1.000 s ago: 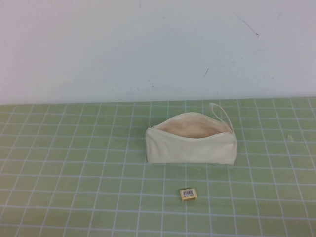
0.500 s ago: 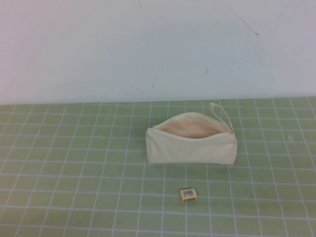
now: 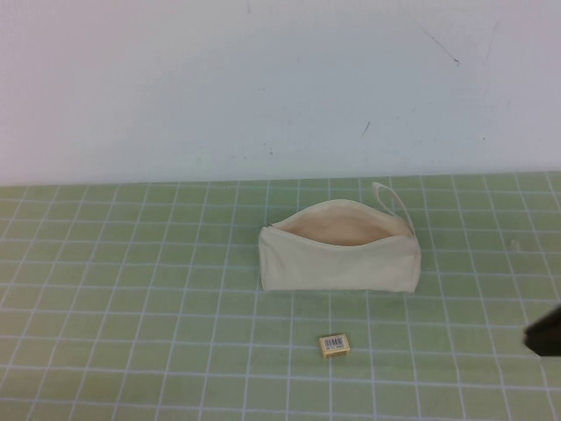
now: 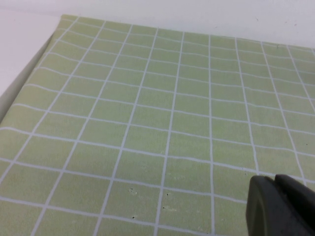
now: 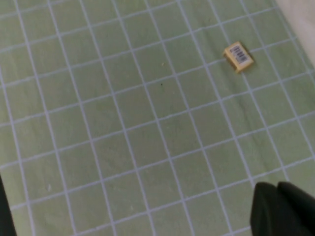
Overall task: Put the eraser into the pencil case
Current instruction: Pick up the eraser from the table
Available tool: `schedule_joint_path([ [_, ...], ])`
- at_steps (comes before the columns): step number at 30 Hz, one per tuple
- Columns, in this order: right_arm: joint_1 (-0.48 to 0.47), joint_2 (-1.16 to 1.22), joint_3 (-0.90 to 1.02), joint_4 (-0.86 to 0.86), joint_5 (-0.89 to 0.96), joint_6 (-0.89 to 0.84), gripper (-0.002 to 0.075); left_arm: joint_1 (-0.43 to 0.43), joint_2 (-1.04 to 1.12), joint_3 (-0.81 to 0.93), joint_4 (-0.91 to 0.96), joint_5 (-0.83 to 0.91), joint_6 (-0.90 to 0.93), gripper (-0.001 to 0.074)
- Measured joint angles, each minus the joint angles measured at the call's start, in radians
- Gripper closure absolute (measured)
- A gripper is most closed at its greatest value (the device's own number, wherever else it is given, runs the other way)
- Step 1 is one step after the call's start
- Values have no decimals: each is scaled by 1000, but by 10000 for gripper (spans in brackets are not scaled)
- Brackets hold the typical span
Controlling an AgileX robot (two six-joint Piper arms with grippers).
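Right gripper [image 3: 545, 333] now entering the high view at the right edge, a dark shape over the green grid mat [image 3: 131, 307], right of the eraser [image 3: 335, 345]

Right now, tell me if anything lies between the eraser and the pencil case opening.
Nothing visible does. The eraser lies alone on the green mat, just in front of the pencil case, whose zip mouth gapes open upward. The right gripper is only entering at the right edge; the left gripper is elsewhere.

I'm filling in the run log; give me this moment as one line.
eraser: on mat, nearer than pencil case | case: unzipped | right gripper: at right edge | left gripper: over bare mat
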Motion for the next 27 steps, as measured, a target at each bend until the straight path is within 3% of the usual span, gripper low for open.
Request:
schedule_joint_path([
  [7, 261, 367, -265, -276, 53, 109, 727, 0, 0, 0, 0, 0, 0, 738],
  [13, 340, 560, -394, -341, 72, 157, 727, 0, 0, 0, 0, 0, 0, 738],
  [17, 375, 632, -417, -347, 18, 101, 706, 0, 0, 0, 0, 0, 0, 738],
  [19, 389, 657, -419, -348, -27, 69, 648, 0, 0, 0, 0, 0, 0, 738],
  [25, 428, 737, -419, -362, -138, 21, 358, 0, 0, 0, 0, 0, 0, 738],
  [27, 436, 766, -419, -364, -162, 19, 324, 0, 0, 0, 0, 0, 0, 738],
])
